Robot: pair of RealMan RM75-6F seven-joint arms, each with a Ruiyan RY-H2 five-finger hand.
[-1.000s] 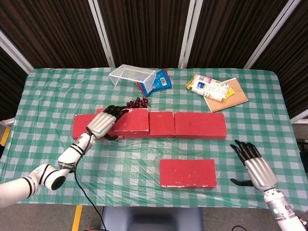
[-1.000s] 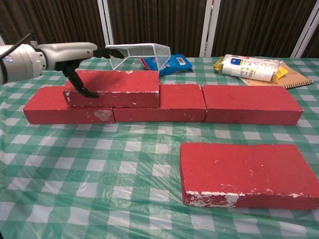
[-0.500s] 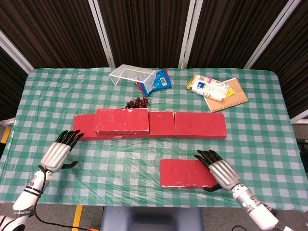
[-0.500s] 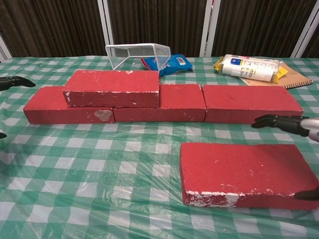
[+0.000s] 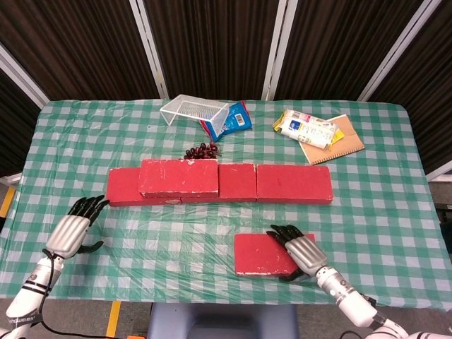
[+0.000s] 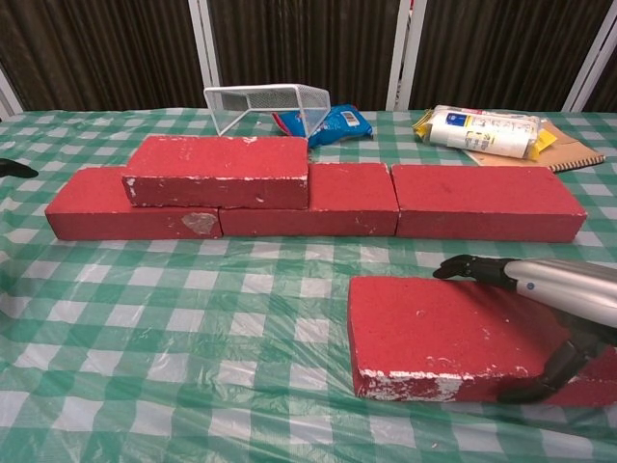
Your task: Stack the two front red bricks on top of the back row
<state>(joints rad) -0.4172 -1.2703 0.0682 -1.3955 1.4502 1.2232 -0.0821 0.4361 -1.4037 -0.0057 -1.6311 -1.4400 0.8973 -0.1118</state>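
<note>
The right hand had slid further in over the right end of the front brick since half a second before, its fingers now draped across the top and its thumb curled under the near edge, seemingly closing on it though not yet lifting. That suggested the second pickup was beginning. The left hand had drawn back toward the desk's front-left corner, fingers apart and holding nothing, close to the bricks. One brick already lay stacked on the left part of the back row along the desk's middle. The front brick lay flat near the front edge, still to be raised.
</note>
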